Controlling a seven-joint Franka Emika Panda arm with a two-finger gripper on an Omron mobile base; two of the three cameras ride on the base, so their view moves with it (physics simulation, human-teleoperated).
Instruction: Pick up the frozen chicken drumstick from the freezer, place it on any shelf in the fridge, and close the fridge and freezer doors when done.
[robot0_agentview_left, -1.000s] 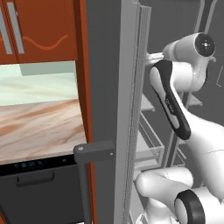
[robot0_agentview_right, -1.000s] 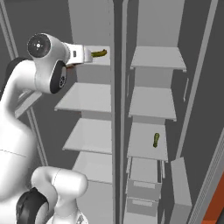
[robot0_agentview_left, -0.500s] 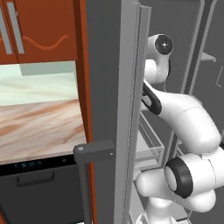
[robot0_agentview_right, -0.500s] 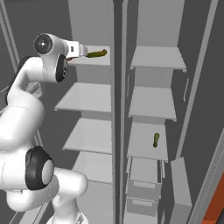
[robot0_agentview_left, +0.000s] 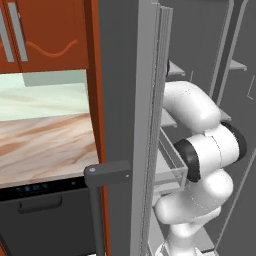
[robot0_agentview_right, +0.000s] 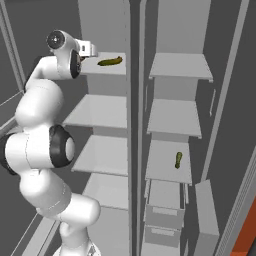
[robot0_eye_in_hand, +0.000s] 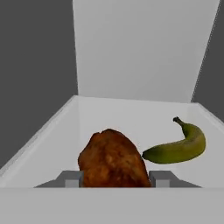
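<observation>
My gripper is shut on the frozen chicken drumstick, a reddish-brown lump between the two grey fingertips. It is held at the front edge of the fridge's top shelf; I cannot tell whether it touches the plate. A dark green curved item lies on that shelf just right of the drumstick. In the right base view the gripper reaches to the top shelf of the fridge, next to the green item. The freezer stands open on the right.
A second green item lies on a lower freezer shelf, above the drawers. In the left base view an open grey door with its dark handle stands close on my left, beside a marbled counter and wooden cabinets.
The hand has risen a little and drawn back slightly at the top fridge shelf with the drumstick still held. The arm's elbow has swung up.
</observation>
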